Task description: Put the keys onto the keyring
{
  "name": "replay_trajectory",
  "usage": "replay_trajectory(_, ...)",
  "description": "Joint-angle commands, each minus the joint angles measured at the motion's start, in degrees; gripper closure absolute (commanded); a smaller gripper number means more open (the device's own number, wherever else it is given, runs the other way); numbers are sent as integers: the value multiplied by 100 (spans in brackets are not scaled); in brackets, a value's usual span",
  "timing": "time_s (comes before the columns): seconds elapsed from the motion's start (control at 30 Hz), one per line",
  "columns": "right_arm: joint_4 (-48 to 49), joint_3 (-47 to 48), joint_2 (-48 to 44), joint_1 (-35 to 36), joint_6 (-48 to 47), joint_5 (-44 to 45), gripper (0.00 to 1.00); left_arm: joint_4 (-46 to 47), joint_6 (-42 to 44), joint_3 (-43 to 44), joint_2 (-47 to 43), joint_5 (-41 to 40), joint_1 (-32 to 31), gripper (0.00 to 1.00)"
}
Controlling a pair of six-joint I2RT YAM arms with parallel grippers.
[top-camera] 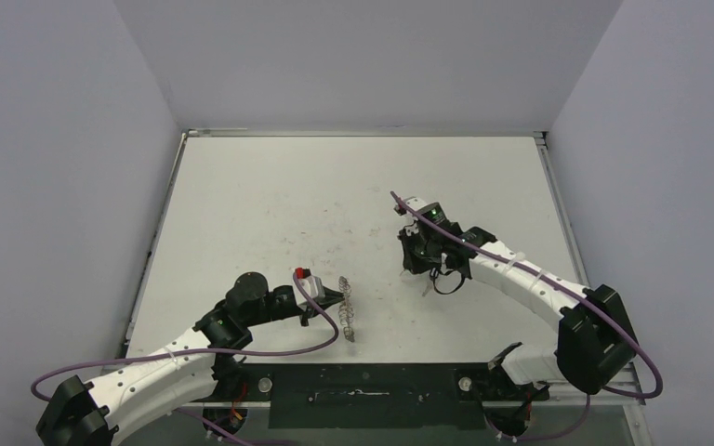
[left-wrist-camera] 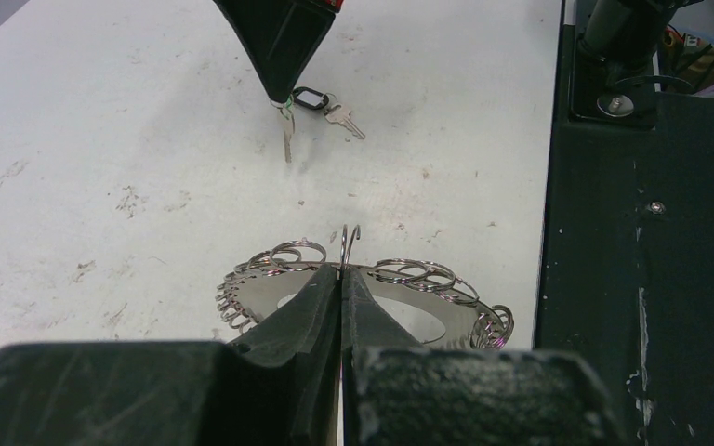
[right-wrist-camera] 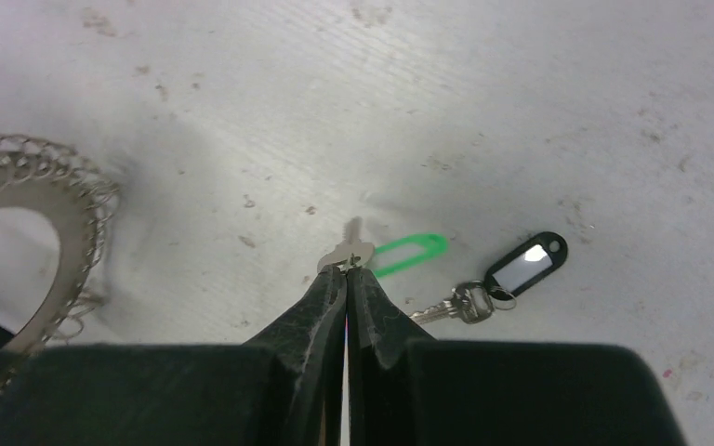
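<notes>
Over on the left, the left tool [left-wrist-camera: 342, 275] has its 2 black fingers pressed tight together, pinching 1 thin wire loop on the rim of the large silvery metal keyring [left-wrist-camera: 425, 278], the wreath-like one fringed all round with small wire loops. From the top camera the keyring shows edge-on, a narrow silvery strip just off the fingertips near the front of the white, scuffed desk [top-camera: 270, 204]. I cannot tell whether its lower end touches the surface.

Moving right, there is open desk between the 2 arms, and the keyring is well apart from the keys [right-wrist-camera: 428, 279].

Now the right tool [right-wrist-camera: 346, 271]: jaws closed here too, tips nipping the head of a small silvery metal key. The left wrist camera shows that key hanging blade-down from the tips, close over the desk. Just beside it hangs the bright green plastic tag [right-wrist-camera: 414, 251], a slim loop clear of the surface. Further right lies the black oblong tag [right-wrist-camera: 526, 264] with its pale window, and a 2nd small silvery key [right-wrist-camera: 442, 309] at its ring end, both flat on the desk. Whether the green tag's key and the black tag's key are linked together I cannot tell.
</notes>
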Motion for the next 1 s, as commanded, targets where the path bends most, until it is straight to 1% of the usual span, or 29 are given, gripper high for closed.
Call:
replay_trajectory(0.0, -81, 289, -136, 305, -496, -901, 100, 491, -149, 33, -53, -65, -30, 100)
replay_trajectory(0.23, 187, 285, -148, 713, -846, -1967, 100, 437, -288, 65, -108, -203, -26, 100)
replay_trajectory(0.4, 26, 451, -329, 915, -1251, -2487, 100, 293, -295, 127, -127, -303, -31, 100)
replay_trajectory(0.5, -1, 520, -434, 981, -1341, -2864, 100, 342, -317, 120, -153, -361, -26, 100)
replay_trajectory(0.97, -168, 1118, -400, 1425, -1341, -2939, 100, 369, -362, 128, -123, -367, -31, 100)
